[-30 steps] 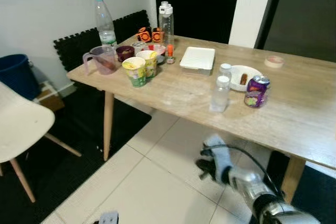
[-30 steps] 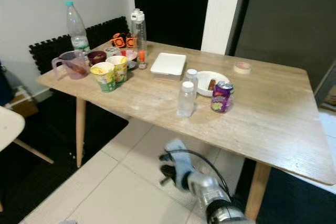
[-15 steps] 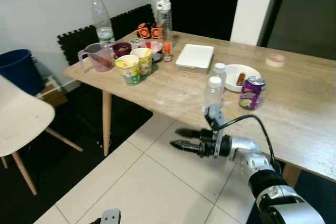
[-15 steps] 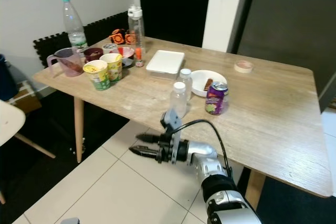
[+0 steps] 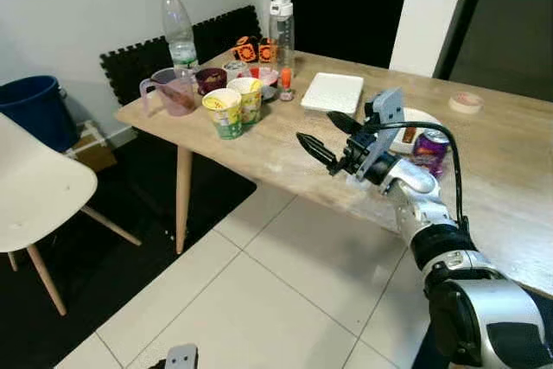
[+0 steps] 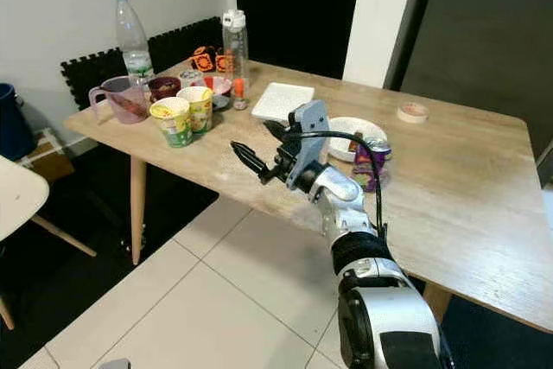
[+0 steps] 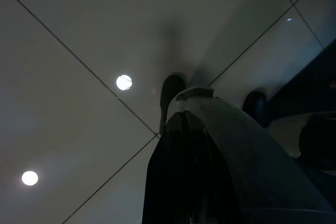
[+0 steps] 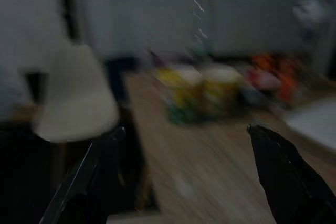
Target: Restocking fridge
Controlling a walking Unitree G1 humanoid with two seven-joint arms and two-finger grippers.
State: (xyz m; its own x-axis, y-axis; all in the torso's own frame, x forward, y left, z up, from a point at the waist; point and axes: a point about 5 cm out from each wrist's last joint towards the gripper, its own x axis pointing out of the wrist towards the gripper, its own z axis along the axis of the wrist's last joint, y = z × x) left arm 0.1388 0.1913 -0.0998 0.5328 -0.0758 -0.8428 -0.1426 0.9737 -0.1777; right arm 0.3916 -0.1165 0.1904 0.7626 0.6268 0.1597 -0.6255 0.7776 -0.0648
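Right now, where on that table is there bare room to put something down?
Bare wood lies along the near edge of the wooden table, right of the purple drink can, and beyond it up to the tape roll. The far left corner is crowded around the two yellow noodle cups.

No text, brand, number or sign can be read on anything here. The purple can (image 5: 429, 146) has printed artwork, but its lettering is too small to make out. The two printed cups (image 5: 232, 106) carry yellow and green designs with no legible words. The tall bottle (image 5: 179, 30) has a pale label band that cannot be read. The orange and black packs (image 5: 251, 48) at the table's far edge show bold shapes, not readable letters. The right wrist view is blurred, and the left wrist view is dark.
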